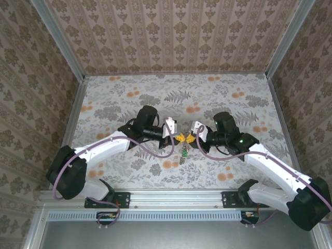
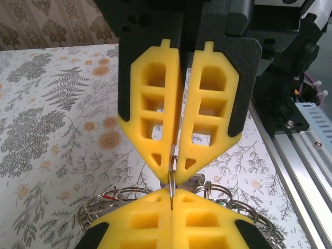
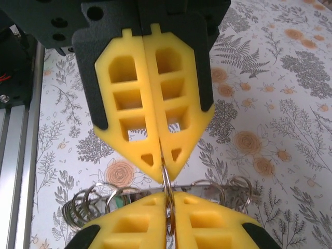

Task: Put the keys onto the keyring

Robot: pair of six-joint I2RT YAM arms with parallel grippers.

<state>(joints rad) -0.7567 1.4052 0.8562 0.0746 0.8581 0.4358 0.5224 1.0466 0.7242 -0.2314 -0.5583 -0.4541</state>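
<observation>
Left claw (image 1: pixel 179 138) and right claw (image 1: pixel 191 138) sat tip to tip, the left clamped on and the right letting go of the thin, stiff keyring (image 2: pixel 173 168) above the surface (image 1: pixel 233 104). Light, probably slippery keys (image 1: pixel 183 154) apparently dangled beneath, best pinched by their heads.

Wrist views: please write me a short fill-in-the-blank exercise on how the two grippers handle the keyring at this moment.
1. The left gripper is ___ on the thin metal keyring.
2. The right gripper faces it tip to tip and is letting go of the same keyring on the ___ side.
3. The fingers of both grippers are coloured ___.

Missing words: shut; opposite; yellow.
</observation>
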